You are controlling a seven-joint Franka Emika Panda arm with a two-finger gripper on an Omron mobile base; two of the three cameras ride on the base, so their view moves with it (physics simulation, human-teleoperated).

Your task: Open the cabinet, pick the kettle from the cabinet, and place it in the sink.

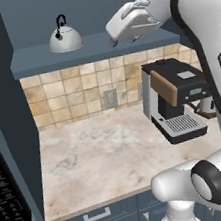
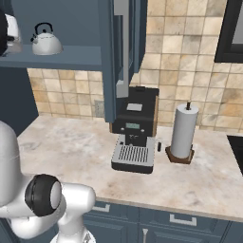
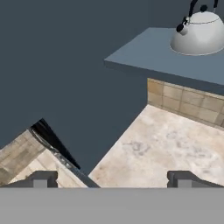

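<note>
The cabinet (image 1: 97, 47) stands open, and its right door (image 2: 121, 57) shows edge-on in the right base view. The whitish-grey kettle (image 1: 65, 38) with its dark arched handle sits upright on the left part of the cabinet's bottom shelf (image 3: 148, 57). It also shows at the upper left in the right base view as the kettle (image 2: 46, 42). My white hand (image 1: 129, 22) hovers at shelf height, to the right of the kettle and apart from it. In the hand view my gripper (image 3: 113, 179) is open and holds nothing, with the kettle (image 3: 199, 35) at the upper right. The sink is out of view.
A black and silver coffee machine (image 1: 176, 99) stands on the marble counter (image 1: 104, 154) below the cabinet's right side. A white paper towel roll (image 2: 184, 127) stands to its right. The side of a tall cabinet shows as a dark panel. A black appliance (image 1: 3, 190) sits at the far left.
</note>
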